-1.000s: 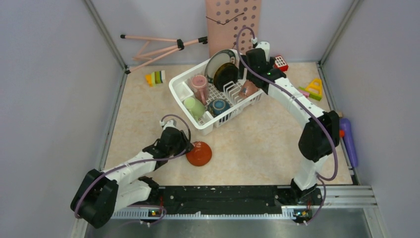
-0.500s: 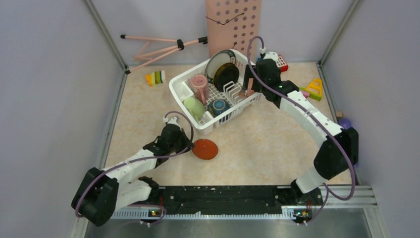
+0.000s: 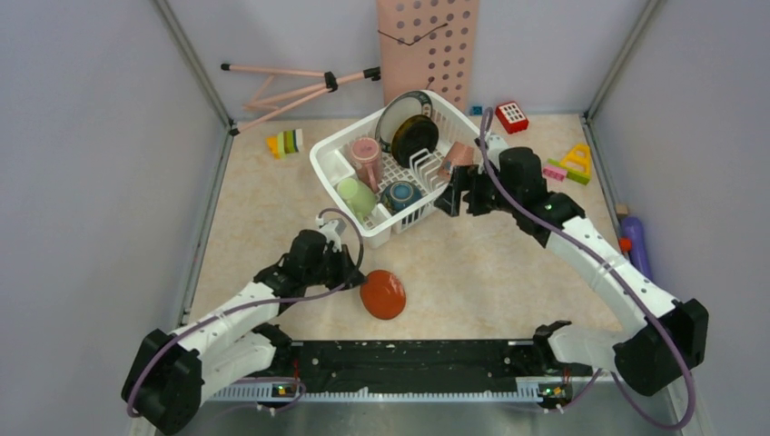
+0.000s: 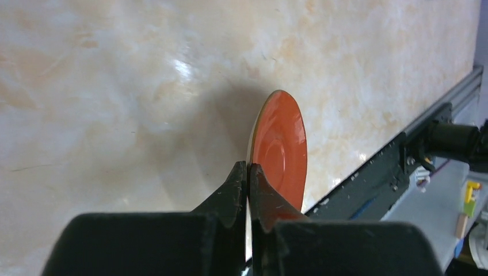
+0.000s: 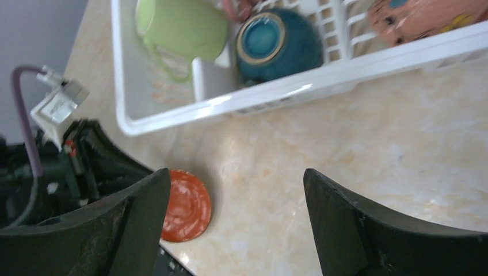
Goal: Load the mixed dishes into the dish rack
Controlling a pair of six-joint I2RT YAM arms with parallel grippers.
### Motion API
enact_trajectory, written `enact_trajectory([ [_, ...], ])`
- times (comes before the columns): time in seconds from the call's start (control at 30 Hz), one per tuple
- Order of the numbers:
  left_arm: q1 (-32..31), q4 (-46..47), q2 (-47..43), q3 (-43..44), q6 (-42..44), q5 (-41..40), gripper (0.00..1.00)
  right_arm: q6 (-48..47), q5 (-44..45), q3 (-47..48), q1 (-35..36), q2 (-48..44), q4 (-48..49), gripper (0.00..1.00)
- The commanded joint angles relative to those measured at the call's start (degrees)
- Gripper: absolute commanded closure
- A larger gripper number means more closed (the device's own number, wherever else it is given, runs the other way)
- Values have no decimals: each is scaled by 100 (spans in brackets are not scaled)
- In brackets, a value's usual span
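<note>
The dish rack [image 3: 427,212], just ahead of the right gripper's [image 5: 235,172] spread, empty fingers, already held plates [image 3: 416,138], cups [image 3: 367,154] and a blue bowl [image 5: 270,40]. By my judgement only the red saucer [image 4: 279,150] was left, pinched on edge by the left gripper [image 4: 248,169].

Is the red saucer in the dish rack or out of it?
Out. The red saucer is over the table, apart from the dish rack, its rim pinched by the left gripper.
</note>
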Motion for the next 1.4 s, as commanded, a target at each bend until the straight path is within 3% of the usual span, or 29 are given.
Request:
enact_trajectory([
  [0.0, -209, 142, -407, 284, 262, 589, 100, -30, -1733, -750, 40, -420, 321, 18],
  [0.13, -287, 418, -751, 343, 247, 800, 100, 122, -2520, -1678, 242, -737, 1102, 19],
  [0.27, -318, 624, -997, 458, 221, 927, 100, 45, -2352, -2098, 705, -870, 1514, 20],
  [0.5, -332, 1448, -1523, 490, 72, 883, 100, -97, -2230, -1931, 1323, -706, 1652, 21],
  [0.73, -336, 1749, -1457, 587, -3, 1219, 100, -160, -2232, -1803, 1367, -511, 1693, 33],
  [0.9, -332, 1889, -1427, 587, -38, 1300, 100, -131, -2270, -1828, 1367, -497, 1784, 55],
  [0.93, -335, 1914, -1416, 586, -45, 1300, 100, -127, -2294, -1827, 1367, -503, 1827, 63],
  [1.0, -332, 1943, -1360, 607, -43, 1302, 100, -106, -2339, -1799, 1367, -520, 1899, 94],
  [1.03, -330, 1922, -1321, 629, -35, 1173, 100, -122, -2346, -1756, 1367, -517, 1870, 100],
  [1.07, -334, 1760, -1313, 680, -43, 913, 94, -198, -2342, -1665, 1367, -495, 1775, 100],
  [1.17, -323, 1196, -1393, 842, -95, -70, 52, -610, -1771, -1088, 1367, -437, 1187, 100],
  [1.3, -323, 1046, -1655, 865, -356, -992, 22, -1244, -700, -541, 1367, -575, 1104, 100],
  [1.37, -315, 858, -1750, 1009, -340, -1265, 16, -1585, 109, -283, 1359, -607, 1098, 100],
])
